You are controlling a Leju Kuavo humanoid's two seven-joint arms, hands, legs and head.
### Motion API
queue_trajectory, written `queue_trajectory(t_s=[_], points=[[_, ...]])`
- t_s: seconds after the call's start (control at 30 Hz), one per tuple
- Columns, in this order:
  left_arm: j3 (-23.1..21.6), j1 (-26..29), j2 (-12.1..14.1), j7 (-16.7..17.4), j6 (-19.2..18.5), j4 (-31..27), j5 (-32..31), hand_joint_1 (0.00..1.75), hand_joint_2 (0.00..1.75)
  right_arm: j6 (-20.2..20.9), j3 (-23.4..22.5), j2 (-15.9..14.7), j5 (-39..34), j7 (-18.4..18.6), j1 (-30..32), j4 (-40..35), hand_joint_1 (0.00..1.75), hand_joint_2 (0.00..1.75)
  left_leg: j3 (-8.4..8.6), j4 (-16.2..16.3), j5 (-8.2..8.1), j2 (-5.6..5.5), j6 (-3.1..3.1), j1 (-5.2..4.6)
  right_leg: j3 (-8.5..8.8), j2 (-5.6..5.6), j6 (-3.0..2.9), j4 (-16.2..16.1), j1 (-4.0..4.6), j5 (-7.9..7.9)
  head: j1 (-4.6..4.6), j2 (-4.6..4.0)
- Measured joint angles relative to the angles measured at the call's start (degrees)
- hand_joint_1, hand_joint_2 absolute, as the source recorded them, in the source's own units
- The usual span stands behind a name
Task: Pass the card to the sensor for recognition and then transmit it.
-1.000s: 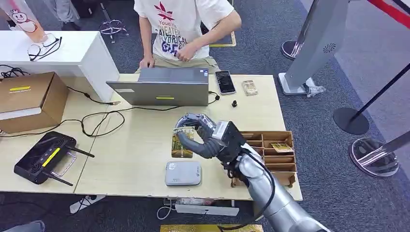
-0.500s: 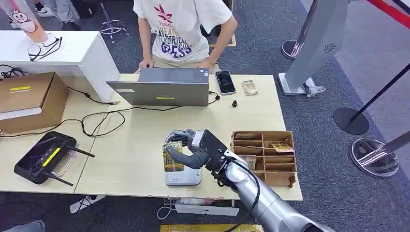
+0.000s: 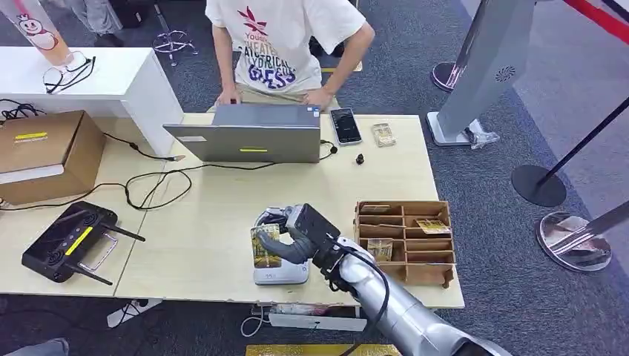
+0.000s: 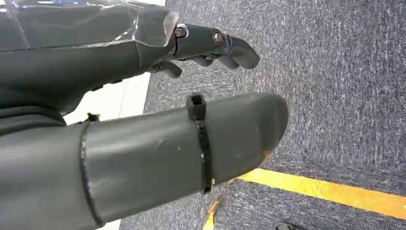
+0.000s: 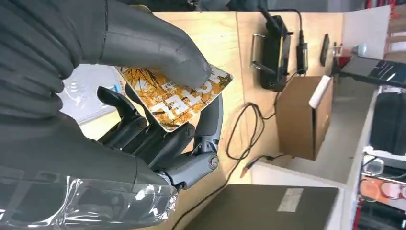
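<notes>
- One card, yellow-orange and printed, sits pinched between your right hand's thumb and fingers, directly over the grey sensor at the bench's near edge.
- Your left hand hangs over carpet, fingers apart, holding nothing.
- Right of the sensor stands a wooden divided tray.

The worktop looked pale, matt wood; the card was glossy, printed plastic; the organiser tray seemed brown board; the carpet was rough grey cloth.
</notes>
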Motion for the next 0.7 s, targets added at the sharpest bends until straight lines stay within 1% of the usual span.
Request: queue_trajectory(t_s=[0.37,0.7], points=[[-1.0,-0.2,-0.1,0.3,0.0,0.0,-0.9,0.00,0.00,-1.4,0.5,0.8,0.1,-0.1,0.2,6.2,1.75,1.75,0.00,0.0,0.00,0.00,0.00,0.00,-0.02,0.01,0.00,0.0,0.00,0.00,0.00,0.00],[-1.5,-0.3,-0.2,0.5,0.0,0.0,-1.5,0.00,0.00,-1.2,0.5,1.4,-0.3,0.3,0.3,8.9,1.75,1.75,0.00,0.0,0.00,0.01,0.00,0.00,-0.01,0.01,0.00,0.0,0.00,0.00,0.00,0.00]])
